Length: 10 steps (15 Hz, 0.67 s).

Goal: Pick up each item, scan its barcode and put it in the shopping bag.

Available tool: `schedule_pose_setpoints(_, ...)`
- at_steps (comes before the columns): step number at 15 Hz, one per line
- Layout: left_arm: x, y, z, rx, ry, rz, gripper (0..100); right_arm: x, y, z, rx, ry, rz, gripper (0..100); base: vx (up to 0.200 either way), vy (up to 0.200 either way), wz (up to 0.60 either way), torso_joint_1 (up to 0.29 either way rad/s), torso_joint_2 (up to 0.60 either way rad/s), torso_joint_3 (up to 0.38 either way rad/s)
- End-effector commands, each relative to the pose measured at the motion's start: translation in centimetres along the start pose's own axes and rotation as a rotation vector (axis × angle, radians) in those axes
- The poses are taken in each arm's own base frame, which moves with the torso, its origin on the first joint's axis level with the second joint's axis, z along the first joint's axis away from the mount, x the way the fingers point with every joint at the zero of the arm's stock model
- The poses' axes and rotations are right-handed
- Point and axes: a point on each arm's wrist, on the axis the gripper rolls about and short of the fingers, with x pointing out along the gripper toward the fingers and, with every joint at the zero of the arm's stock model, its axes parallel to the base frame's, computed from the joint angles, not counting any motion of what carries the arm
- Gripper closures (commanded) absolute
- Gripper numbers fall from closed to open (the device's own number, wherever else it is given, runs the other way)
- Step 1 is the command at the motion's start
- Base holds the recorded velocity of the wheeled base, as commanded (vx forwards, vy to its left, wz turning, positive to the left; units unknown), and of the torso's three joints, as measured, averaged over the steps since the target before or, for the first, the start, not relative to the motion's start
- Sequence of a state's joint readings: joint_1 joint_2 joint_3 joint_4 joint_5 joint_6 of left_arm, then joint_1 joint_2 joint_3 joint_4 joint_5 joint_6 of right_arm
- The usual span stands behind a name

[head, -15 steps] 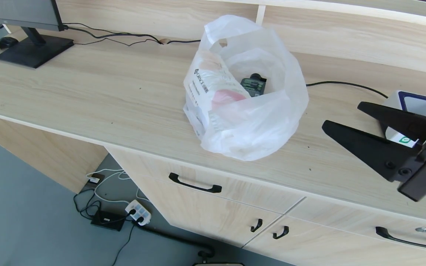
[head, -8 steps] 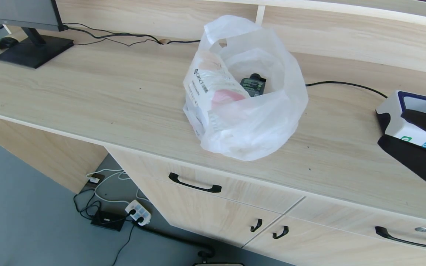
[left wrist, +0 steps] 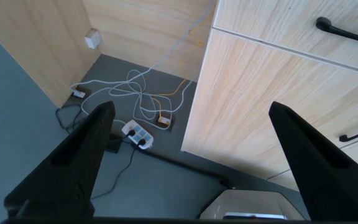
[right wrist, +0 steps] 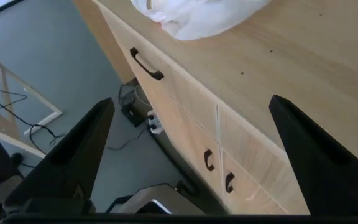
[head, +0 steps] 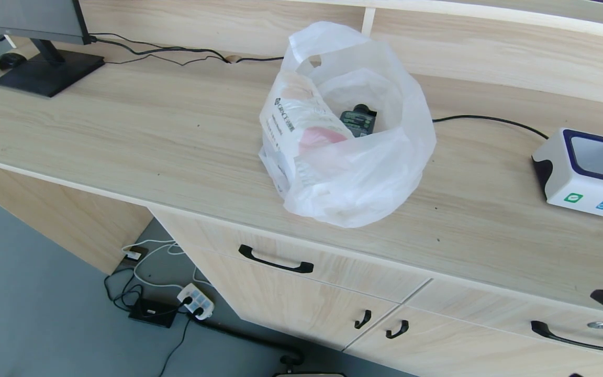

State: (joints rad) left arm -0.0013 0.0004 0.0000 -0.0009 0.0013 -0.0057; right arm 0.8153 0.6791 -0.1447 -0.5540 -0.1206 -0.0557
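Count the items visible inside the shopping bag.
2. A white-and-pink packet leans at the left of the shopping bag; a dark capped container sits beside it, farther back. Others may be hidden under the plastic.

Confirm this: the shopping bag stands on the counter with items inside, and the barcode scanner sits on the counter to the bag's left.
Wrong side. The head view shows the barcode scanner on the counter to the right of the shopping bag, not the left. The bag does stand on the counter with items inside.
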Motion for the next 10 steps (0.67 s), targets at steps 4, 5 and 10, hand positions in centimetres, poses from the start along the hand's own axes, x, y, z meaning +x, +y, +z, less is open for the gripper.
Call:
schedule_pose_setpoints(4,0.0,0.0,0.0,0.000,0.000,0.000,0,-6.2,-0.1,-6.7,-0.006,0.072,0.130,0,0.000,0.000,0.00,0.000,0.00,0.000)
schedule_pose_setpoints(5,0.0,0.0,0.0,0.000,0.000,0.000,0,-7.1,0.0,-7.7,-0.010,0.079,0.194,0,0.000,0.000,0.00,0.000,0.00,0.000)
schedule_pose_setpoints(10,0.0,0.0,0.0,0.000,0.000,0.000,0,-7.1,0.3,-8.0,0.003,0.142,0.361,0,0.000,0.000,0.00,0.000,0.00,0.000)
